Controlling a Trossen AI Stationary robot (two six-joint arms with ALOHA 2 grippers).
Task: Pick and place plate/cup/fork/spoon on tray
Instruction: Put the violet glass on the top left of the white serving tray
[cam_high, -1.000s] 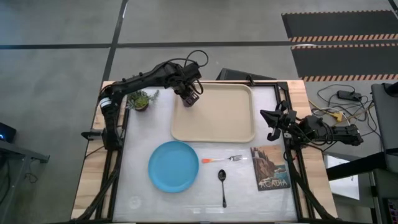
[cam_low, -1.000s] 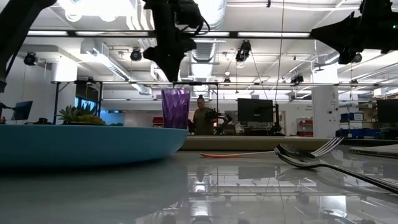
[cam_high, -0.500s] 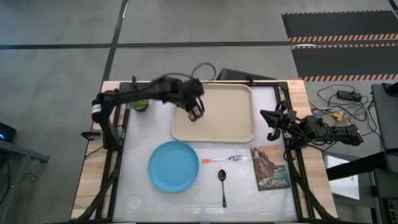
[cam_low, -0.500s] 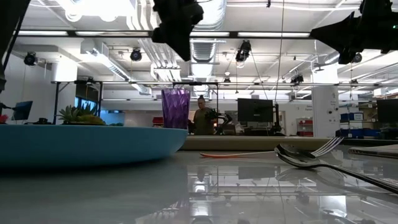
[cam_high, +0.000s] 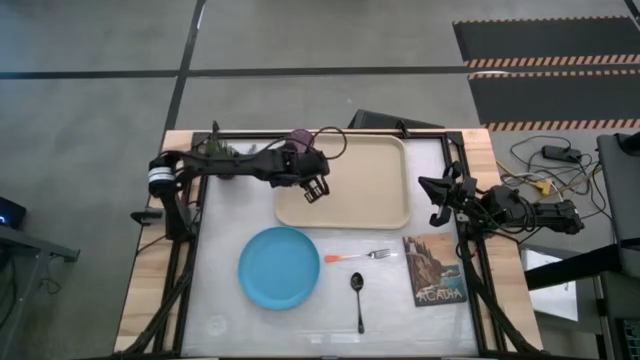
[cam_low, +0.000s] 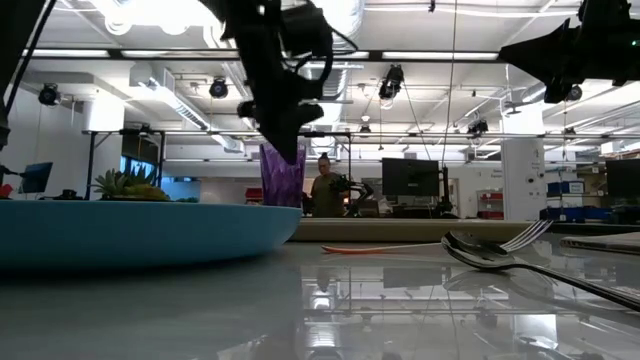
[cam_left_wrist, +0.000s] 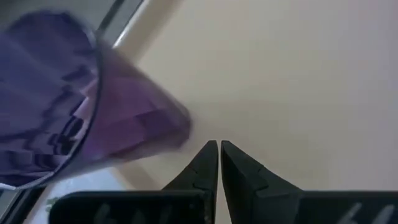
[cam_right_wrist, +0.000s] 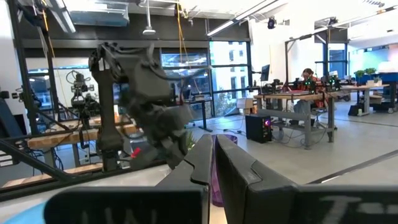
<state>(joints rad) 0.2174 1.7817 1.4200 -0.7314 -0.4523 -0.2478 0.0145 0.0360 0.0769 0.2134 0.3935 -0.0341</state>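
The purple cup (cam_high: 300, 137) stands upright on its base in the far left corner of the beige tray (cam_high: 360, 190); it also shows in the left wrist view (cam_left_wrist: 68, 118) and the low view (cam_low: 283, 172). My left gripper (cam_high: 316, 187) is shut and empty above the tray, just on the near side of the cup. The light-blue plate (cam_high: 279, 267), the orange-handled fork (cam_high: 360, 256) and the dark spoon (cam_high: 358, 298) lie on the table near the tray's near side. My right gripper (cam_high: 438, 200) is shut and empty at the table's right edge.
An "ACADIA" book (cam_high: 434, 270) lies flat right of the fork. A small potted plant (cam_high: 222, 152) sits left of the tray, partly under my left arm. The tray's middle and right are bare.
My left gripper has drawn away from the cup toward the table's near edge, over the tray, rising first and then coming down again. The cup has stayed upright in the tray's far left corner.
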